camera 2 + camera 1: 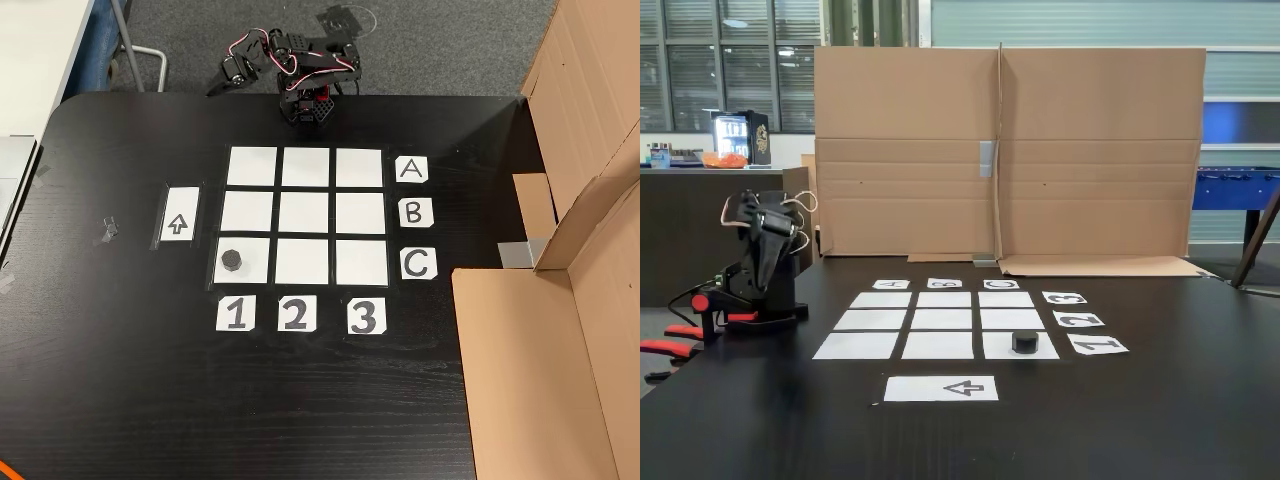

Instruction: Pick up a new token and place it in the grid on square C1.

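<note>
The token [231,260] is sitting on square C1 [256,262] of the grid [305,215], in row C above label 1, so the placing is looking done. The arm [300,75] is folding up at its base beyond row A, well apart from the token; its jaws are shut on nothing. Nothing more seems called for beyond resting.

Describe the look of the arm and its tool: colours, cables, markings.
The arm is built of matte black segments on a black base, with red parts low at the base in the fixed view. Thin white and reddish cables loop loosely off its upper joints. No markings can be made out. The tool is too small and dark to describe separately.
</note>
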Action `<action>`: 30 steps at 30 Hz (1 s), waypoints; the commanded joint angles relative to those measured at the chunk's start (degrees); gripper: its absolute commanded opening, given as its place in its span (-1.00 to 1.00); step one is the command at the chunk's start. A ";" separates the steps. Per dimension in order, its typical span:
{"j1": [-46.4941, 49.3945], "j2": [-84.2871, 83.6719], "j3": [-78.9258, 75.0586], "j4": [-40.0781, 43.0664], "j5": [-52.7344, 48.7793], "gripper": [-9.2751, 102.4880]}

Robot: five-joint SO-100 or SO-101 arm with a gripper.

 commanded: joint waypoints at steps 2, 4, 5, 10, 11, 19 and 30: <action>1.58 2.81 2.20 3.69 0.09 -0.84; 2.11 2.81 2.11 5.36 0.35 -0.84; 2.11 2.81 2.29 6.33 0.35 -0.84; 3.69 2.90 1.49 9.32 0.18 -0.84; 4.13 2.90 1.49 9.40 0.26 -0.84; 5.10 3.08 1.41 9.40 0.88 -0.84; 4.48 3.16 1.49 9.58 0.53 -0.84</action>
